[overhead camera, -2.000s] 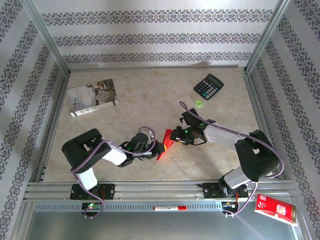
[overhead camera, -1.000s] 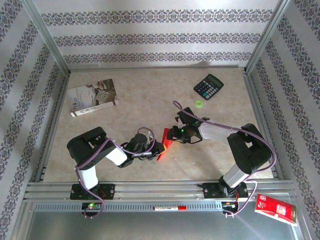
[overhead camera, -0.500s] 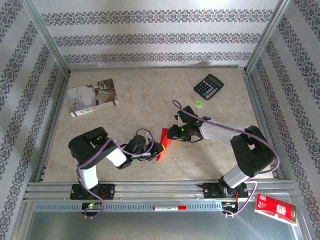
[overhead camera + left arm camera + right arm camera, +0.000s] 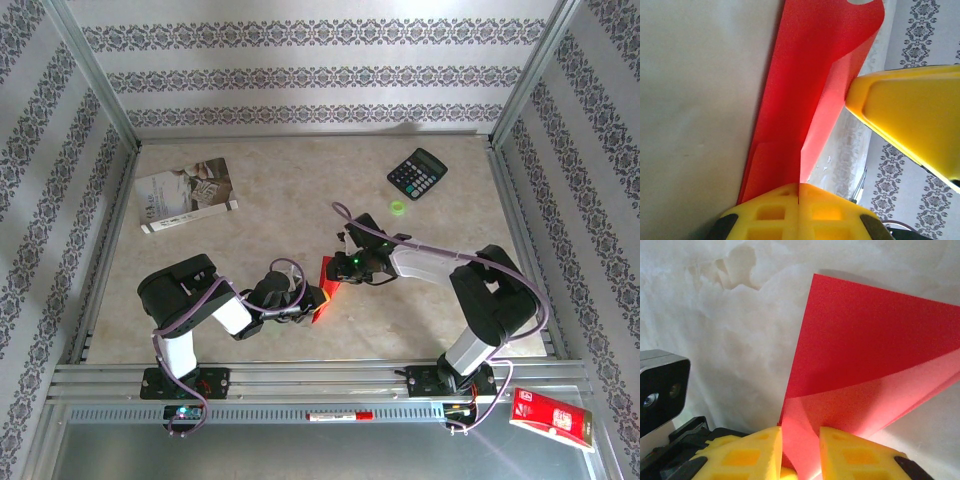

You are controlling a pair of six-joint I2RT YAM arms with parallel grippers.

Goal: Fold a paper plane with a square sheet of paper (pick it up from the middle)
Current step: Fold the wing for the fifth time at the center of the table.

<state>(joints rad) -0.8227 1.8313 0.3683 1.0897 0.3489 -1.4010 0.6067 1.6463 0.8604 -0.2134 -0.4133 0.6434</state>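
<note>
– Where is the bright red square sheet of paper (image 4: 326,272)?
– Around the middle of the beige marbled counter (image 4: 270,210), a little to the near side, between the two arms. One layer curls over another.
– What about the left pincer (image 4: 799,189)?
– It's pressed together, pinching one end of the sheet between its yellow fingers.
– And the right pincer (image 4: 801,434)?
– That one is spread a little, and the sheet's curled layer sits in the gap between its fingers.
– What else is there?
– A black calculator (image 4: 417,173) lies far right, with a small green ring (image 4: 398,208) near it. A grey-white booklet (image 4: 187,195) lies far left.
</note>
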